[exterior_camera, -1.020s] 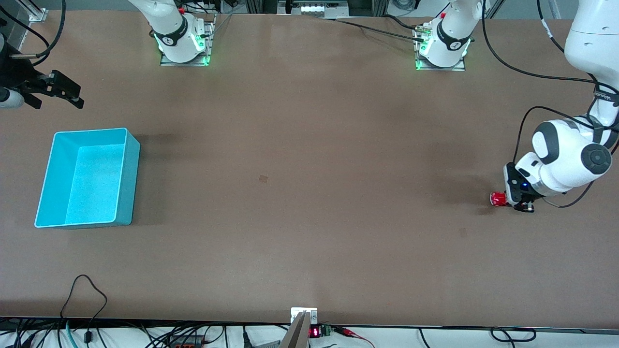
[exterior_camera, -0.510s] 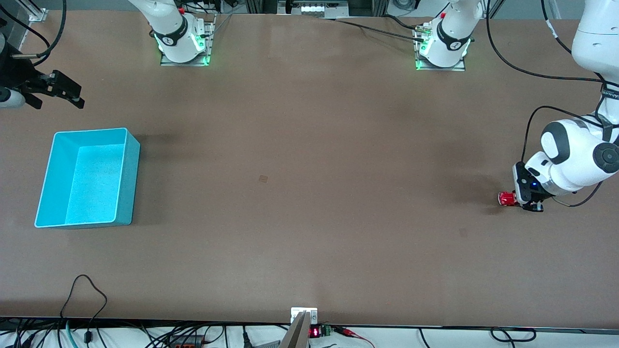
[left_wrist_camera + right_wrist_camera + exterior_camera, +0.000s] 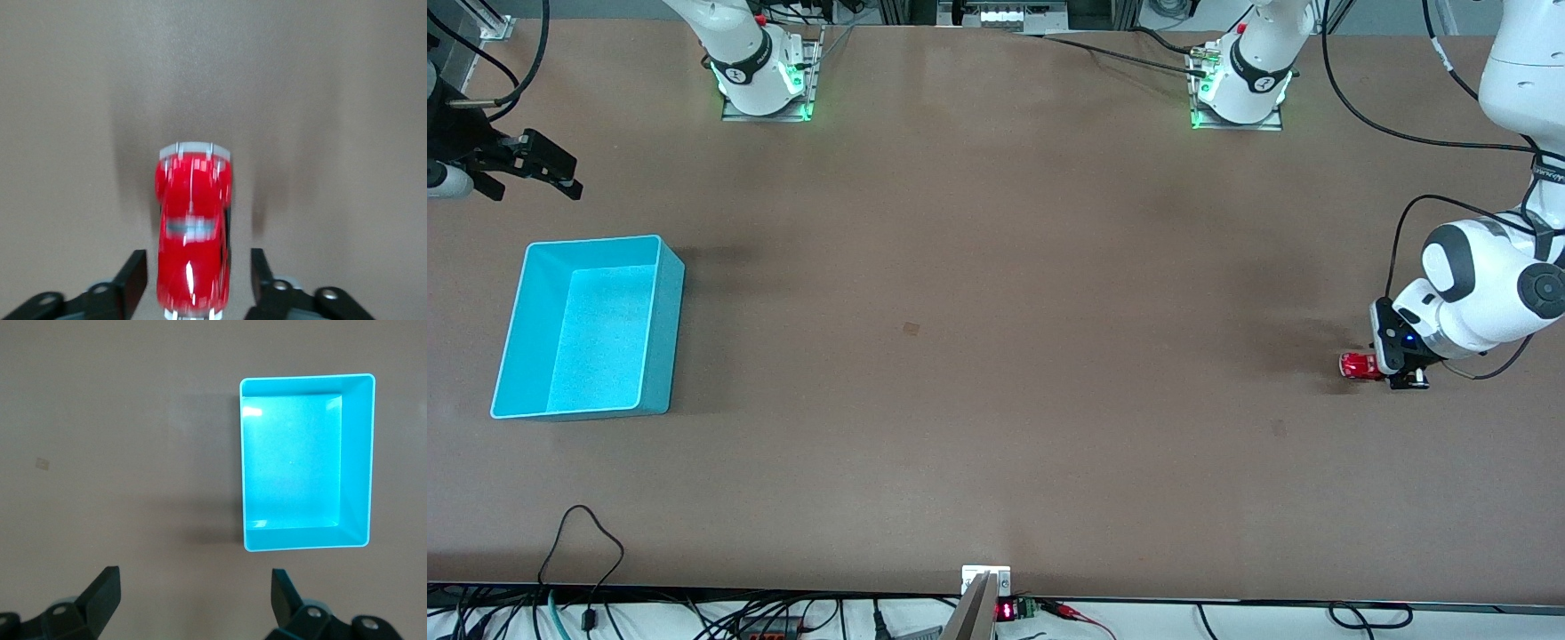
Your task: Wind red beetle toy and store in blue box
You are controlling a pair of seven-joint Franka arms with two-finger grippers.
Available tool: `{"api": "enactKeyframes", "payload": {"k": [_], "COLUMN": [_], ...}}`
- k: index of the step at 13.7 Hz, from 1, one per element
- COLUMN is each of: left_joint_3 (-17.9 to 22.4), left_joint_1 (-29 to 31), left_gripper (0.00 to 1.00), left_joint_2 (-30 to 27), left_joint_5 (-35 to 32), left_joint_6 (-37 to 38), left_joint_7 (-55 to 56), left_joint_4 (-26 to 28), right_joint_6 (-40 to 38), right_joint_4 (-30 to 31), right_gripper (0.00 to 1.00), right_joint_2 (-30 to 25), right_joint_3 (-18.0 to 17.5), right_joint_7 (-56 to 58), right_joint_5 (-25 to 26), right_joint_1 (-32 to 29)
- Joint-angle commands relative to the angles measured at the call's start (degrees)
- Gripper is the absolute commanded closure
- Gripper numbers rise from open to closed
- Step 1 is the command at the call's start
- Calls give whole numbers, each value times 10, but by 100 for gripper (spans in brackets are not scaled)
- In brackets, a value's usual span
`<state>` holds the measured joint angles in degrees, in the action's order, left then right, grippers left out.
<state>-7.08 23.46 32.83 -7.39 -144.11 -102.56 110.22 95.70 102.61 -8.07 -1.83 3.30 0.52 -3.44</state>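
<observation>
The red beetle toy [image 3: 1357, 365] stands on its wheels on the table at the left arm's end. In the left wrist view the red beetle toy [image 3: 193, 230] lies lengthwise between the fingers, with a gap on each side. My left gripper [image 3: 1376, 368] is down at the table, open around the toy's tail and not touching it. The blue box [image 3: 660, 338] sits empty at the right arm's end. My right gripper [image 3: 560, 174] waits in the air near the box, open and empty. The right wrist view shows the blue box [image 3: 357, 453] from above.
The two arm bases [image 3: 763, 84] [image 3: 1240, 89] stand along the table edge farthest from the front camera. A small dark mark [image 3: 911, 329] is on the tabletop's middle. Cables [image 3: 583, 542] and a bracket [image 3: 985, 582] lie at the near edge.
The left gripper drew the toy a little toward the left arm's end of the table, then opened and let it go. The right arm has not moved.
</observation>
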Motion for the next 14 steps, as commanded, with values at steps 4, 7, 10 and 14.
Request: {"api": "enactKeyframes", "payload": {"k": [4,7,10,14], "left_joint_3": [-27,-27,-26,-25], "left_joint_1": [10,11,13,20], "left_gripper": [0,0,0,0], "left_joint_2": [-25,-33,-65,-129], "left_joint_5": [-4,-3,-3,-3], "left_joint_6": [42,60,123,219], "left_joint_7": [-1,27,85,147], "left_joint_4": [-4,-4,-4,-4], "right_joint_6": [0,0,2,2], "right_joint_4": [0,0,0,0], "right_gripper": [0,0,0,0], "right_joint_2": [-3,-4,-3,-3], "right_joint_3": [-8,-8,-8,-8], "right_joint_7": [4,4,4,3], "right_joint_5": [4,4,4,4], "right_joint_1": [-7,-6,-6,-7]}}
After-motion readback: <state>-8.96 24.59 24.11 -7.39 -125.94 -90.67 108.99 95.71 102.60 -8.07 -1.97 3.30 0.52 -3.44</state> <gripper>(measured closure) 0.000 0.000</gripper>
